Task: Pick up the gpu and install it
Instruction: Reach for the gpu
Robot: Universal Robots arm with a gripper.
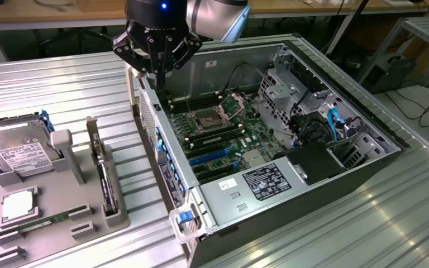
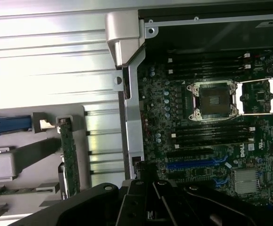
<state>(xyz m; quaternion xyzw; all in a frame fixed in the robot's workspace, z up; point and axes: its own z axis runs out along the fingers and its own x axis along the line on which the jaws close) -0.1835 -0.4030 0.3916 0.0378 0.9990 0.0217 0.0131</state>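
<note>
On your ribbed metal surface (image 1: pixel 58 89), the gpu (image 1: pixel 109 187) stands on edge in the grey tray (image 1: pixel 65 192), not yet picked up or installed. Your tool (image 1: pixel 156 71) hovers well apart, above the open computer case (image 1: pixel 311 223); its jaws are shut.

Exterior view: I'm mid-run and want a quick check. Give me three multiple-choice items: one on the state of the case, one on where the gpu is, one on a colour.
1. The computer case is:
A) shut
B) upright with its panel on
C) lying open

2. The gpu is:
A) plugged into the motherboard
B) on edge in the tray
C) flat on the table

3. The hard drive has a label that is:
A) red
B) white
C) yellow

Answers:
1 C, the motherboard is exposed.
2 B, the gpu stands in a tray slot.
3 B, the label is plainly white.
</note>
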